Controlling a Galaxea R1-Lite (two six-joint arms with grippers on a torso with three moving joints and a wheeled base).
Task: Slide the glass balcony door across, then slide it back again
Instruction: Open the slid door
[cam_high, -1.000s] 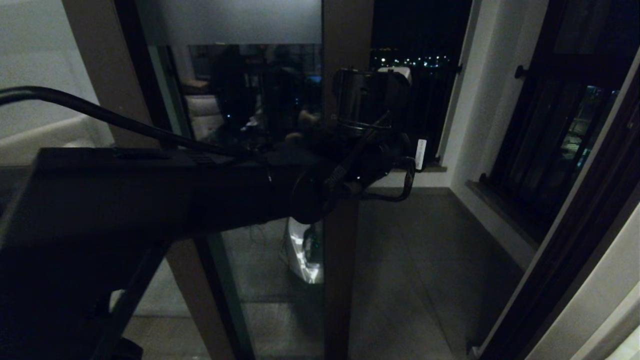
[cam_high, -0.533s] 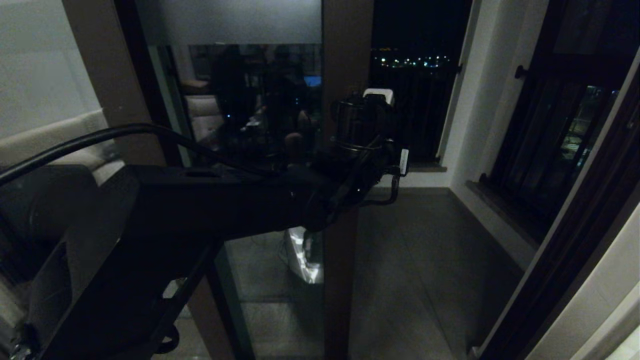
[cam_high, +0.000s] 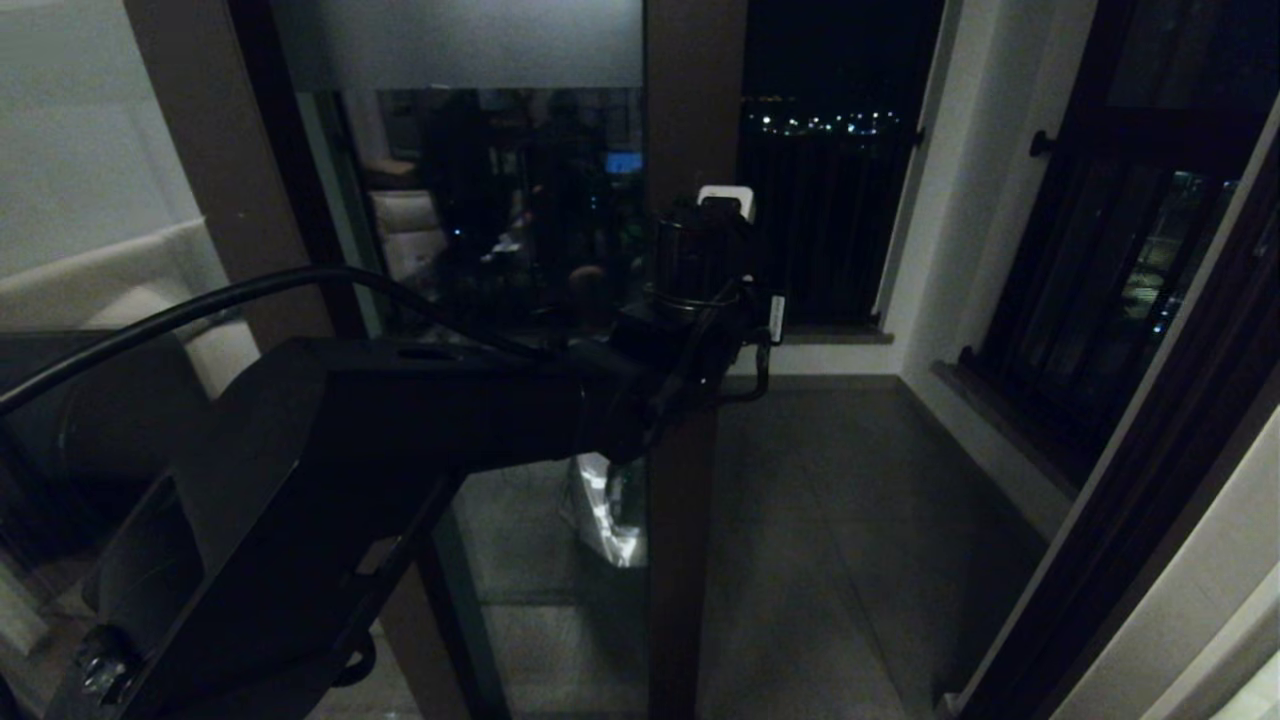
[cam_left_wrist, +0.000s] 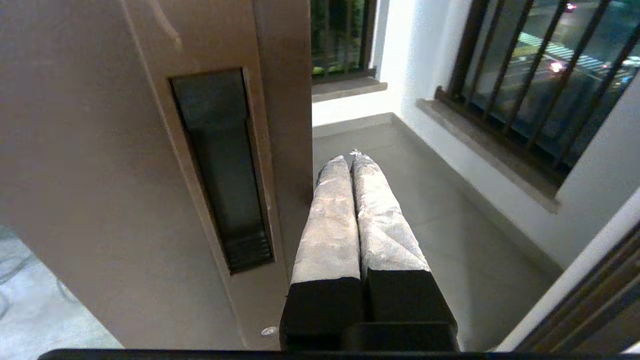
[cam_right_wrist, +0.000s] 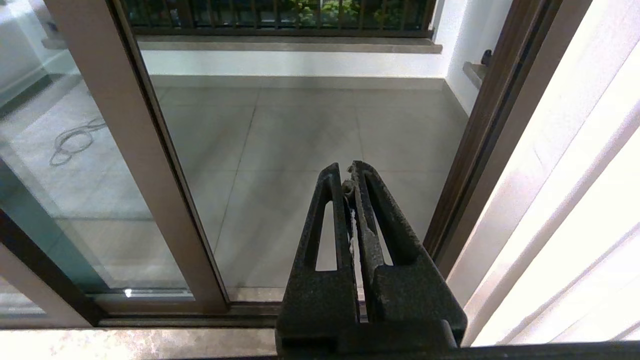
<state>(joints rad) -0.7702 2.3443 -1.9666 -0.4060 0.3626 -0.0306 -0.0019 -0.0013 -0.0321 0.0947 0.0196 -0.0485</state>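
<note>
Much of the head view's lower left is taken up by the dark left arm (cam_high: 330, 450), which hides the middle of the glass balcony door (cam_high: 500, 300); the left gripper (cam_high: 722, 205) at centre is masked by its own wrist, a white housing on top showing against the door's brown edge stile (cam_high: 690, 100); right of the stile the doorway stands open onto the balcony floor (cam_high: 850, 520), bounded far right by a dark frame (cam_high: 1130, 520). In the left wrist view the left gripper (cam_left_wrist: 351, 156) has its fingers (cam_left_wrist: 330, 220) pressed together, holding nothing, just beside the stile's edge (cam_left_wrist: 285, 125); the recessed handle slot (cam_left_wrist: 220, 165) sits left of centre, its depth too dark to read. In the right wrist view the right gripper (cam_right_wrist: 346, 171) is closed and empty, well above the floor tiles (cam_right_wrist: 300, 130), the door's stile (cam_right_wrist: 135, 160) at left, cut off above.
</note>
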